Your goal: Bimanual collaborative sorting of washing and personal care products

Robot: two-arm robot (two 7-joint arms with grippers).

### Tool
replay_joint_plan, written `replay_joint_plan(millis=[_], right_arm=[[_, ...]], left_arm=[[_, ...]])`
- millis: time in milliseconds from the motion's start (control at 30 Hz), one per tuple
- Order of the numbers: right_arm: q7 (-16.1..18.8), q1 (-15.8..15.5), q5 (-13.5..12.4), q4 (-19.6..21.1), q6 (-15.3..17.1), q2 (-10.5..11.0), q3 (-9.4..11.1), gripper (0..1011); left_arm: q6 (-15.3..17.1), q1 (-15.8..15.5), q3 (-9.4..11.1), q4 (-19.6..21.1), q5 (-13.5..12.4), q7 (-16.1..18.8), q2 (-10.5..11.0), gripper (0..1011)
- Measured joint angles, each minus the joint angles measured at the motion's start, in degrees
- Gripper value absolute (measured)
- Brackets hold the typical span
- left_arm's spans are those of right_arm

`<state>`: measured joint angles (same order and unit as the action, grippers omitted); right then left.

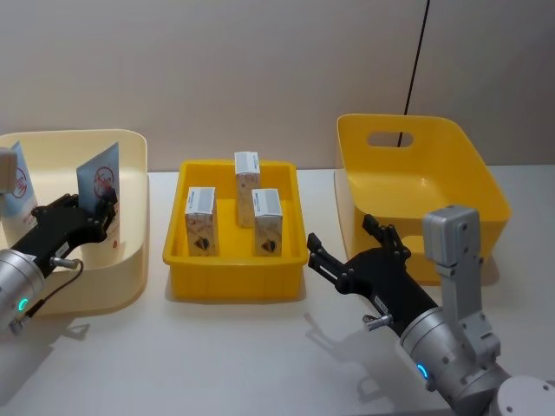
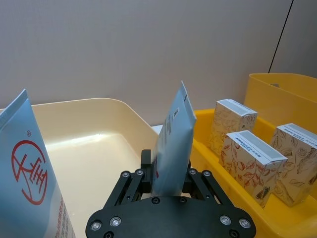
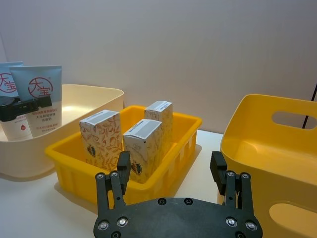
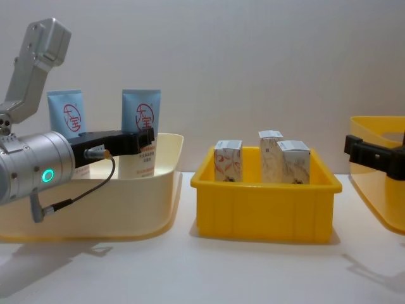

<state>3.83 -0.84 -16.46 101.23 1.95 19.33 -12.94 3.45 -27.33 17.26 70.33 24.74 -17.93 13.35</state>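
A: Where is the tube [image 2: 173,141] held?
B: It is clamped about mid-body by the left gripper [image 2: 168,174], upright in the cream bin [image 1: 130,251], near a second tube [image 4: 66,114]. It is judged soft and slick.
A: And the cartons [image 1: 200,221]?
B: Three are stood in the tray [image 1: 234,264]. The right gripper [image 3: 171,166] is spread wide beside it, nothing held. Light, crushable card is expected, so the flat sides should be taken gently.

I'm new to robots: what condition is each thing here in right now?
left pincer: shut on held tube
held tube: upright inside cream bin
second tube: upright in cream bin, free
three cartons: upright in yellow tray
right pincer: open, empty
yellow bin: empty
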Motion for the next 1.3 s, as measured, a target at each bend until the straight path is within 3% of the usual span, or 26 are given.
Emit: replay_joint_plan(millis=[333, 733, 967, 1300], right_arm=[[0.00, 0.00, 0.00, 0.00, 0.00, 0.00, 0.00, 1001], [0.00, 0.00, 0.00, 0.00, 0.00, 0.00, 0.00, 1001], [0.00, 0.00, 0.00, 0.00, 0.00, 0.00, 0.00, 1001], [0.00, 0.00, 0.00, 0.00, 0.00, 0.00, 0.00, 1001]], left_arm=[[-0.09, -0.02, -0.19, -0.07, -0.03, -0.14, -0.11, 258], [-2.40, 0.16, -2.17, 2.10, 1.24, -1.14, 0.38, 256], [-4.06, 0.15, -3.82, 4.70, 2.68, -2.28, 1.46, 255], [-5.15, 0.31, -5.04, 8.18, 6.50, -7.00, 3.19, 255]])
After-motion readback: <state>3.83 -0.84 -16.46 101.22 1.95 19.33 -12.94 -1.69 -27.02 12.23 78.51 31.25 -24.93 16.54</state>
